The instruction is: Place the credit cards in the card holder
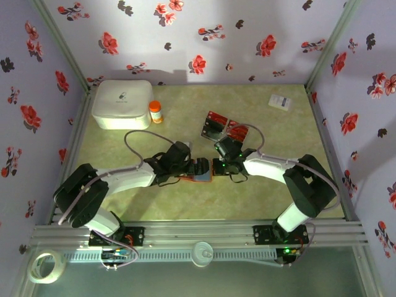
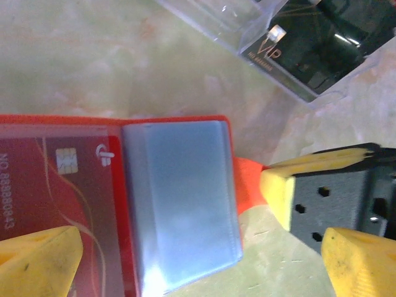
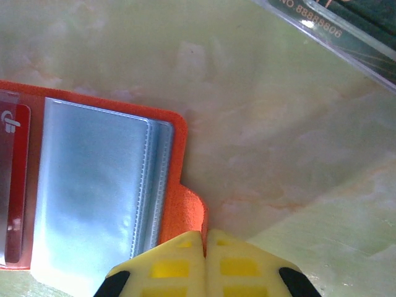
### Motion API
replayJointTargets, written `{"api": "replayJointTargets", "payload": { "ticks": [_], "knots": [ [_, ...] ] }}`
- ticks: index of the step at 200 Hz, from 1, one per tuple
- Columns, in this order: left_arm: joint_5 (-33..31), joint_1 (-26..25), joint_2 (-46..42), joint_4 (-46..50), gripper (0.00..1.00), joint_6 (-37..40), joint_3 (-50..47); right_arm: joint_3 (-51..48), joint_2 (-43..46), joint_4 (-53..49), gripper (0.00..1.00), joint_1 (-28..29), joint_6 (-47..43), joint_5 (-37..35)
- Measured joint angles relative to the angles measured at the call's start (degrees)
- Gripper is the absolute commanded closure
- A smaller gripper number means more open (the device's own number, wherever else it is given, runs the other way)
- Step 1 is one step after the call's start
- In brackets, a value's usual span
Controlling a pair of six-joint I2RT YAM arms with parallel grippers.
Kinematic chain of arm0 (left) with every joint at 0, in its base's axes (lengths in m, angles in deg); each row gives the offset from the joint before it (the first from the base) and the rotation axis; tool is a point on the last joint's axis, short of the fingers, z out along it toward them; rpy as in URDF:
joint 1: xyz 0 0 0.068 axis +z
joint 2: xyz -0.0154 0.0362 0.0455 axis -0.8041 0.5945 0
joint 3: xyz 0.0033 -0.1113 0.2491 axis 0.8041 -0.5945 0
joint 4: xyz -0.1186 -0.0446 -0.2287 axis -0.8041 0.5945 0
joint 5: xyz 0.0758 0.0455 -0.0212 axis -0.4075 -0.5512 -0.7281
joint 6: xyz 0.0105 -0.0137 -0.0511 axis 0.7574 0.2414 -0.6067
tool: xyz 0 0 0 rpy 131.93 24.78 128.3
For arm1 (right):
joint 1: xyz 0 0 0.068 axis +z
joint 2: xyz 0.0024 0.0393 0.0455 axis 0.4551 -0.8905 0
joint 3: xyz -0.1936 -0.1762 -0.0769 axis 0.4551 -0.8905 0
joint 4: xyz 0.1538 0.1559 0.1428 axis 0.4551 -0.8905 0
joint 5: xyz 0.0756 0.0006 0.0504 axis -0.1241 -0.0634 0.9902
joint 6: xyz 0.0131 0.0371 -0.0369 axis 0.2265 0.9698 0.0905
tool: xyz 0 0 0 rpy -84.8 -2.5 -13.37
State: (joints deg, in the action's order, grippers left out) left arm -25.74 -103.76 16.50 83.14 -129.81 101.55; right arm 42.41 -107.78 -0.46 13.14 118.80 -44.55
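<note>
Right fingers [image 3: 204, 250] are pinched fully together on the orange tab [image 3: 193, 210] of the open card holder [image 3: 93, 192], which lies flat on the worktop [image 3: 185, 74]. Left fingers [image 1: 201, 167] gape wide above the holder, gripping nothing; a red card [image 2: 55, 198] sits sleeved beside one of them

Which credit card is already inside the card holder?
The red chip card under the card holder's clear sleeve; the black VIP card lies outside it.

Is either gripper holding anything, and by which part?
The right gripper pinches the open card holder by its orange tab; the left gripper holds nothing.
</note>
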Motion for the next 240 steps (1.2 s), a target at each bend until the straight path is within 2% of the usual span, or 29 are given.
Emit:
{"api": "replayJointTargets", "payload": {
  "ticks": [46,84,127,193,240],
  "knots": [
    [-0.04,0.37,1.22,-0.81,0.00,0.26,-2.34,-1.40,0.00,1.42,0.91,-0.59,1.05,0.66],
    [-0.44,0.37,2.16,-2.03,0.00,0.94,-3.06,-1.49,0.00,2.08,0.81,-0.98,1.88,1.77],
    [-0.57,0.37,2.29,-2.49,0.00,2.21,-3.26,-1.46,2.27,2.21,0.77,-2.16,3.13,3.69],
    [-1.53,0.37,2.29,-3.26,0.00,3.32,-3.78,4.42,4.42,2.16,0.78,-3.21,4.70,6.08],
    [-1.70,0.37,2.29,-3.54,0.00,3.34,-3.93,8.37,-0.68,2.62,0.85,-3.21,5.75,8.41]
  ]
}}
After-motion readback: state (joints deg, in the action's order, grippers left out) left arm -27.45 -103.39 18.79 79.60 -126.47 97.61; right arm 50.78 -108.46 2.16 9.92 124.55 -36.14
